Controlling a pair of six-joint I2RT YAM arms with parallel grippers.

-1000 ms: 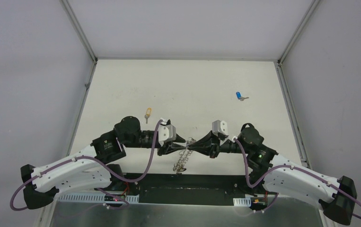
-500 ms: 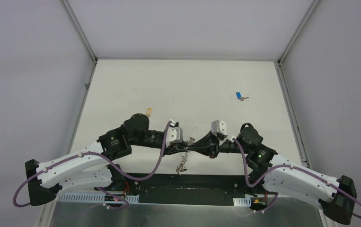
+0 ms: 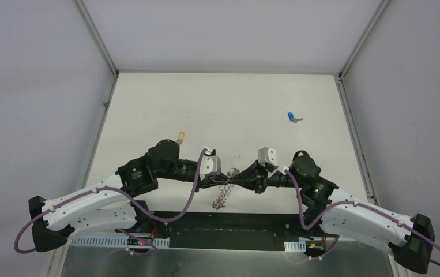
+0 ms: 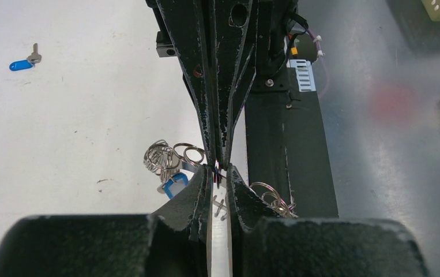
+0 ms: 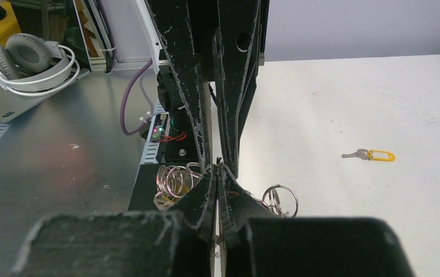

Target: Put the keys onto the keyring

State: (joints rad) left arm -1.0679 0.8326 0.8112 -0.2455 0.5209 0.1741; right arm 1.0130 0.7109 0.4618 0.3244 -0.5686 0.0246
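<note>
At near table (image 3: 223, 104) edge: keyring (image 3: 222, 197), tangled silver loops, dangling.

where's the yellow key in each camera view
Top external: yellow key left of centre, up-left of the keyring.
Left wrist: not in it.
Right wrist: yellow key toward the right, mid-height, right of the keyring.
Shared landmark: the keyring, silver rings near the lower middle of all three views.
</note>
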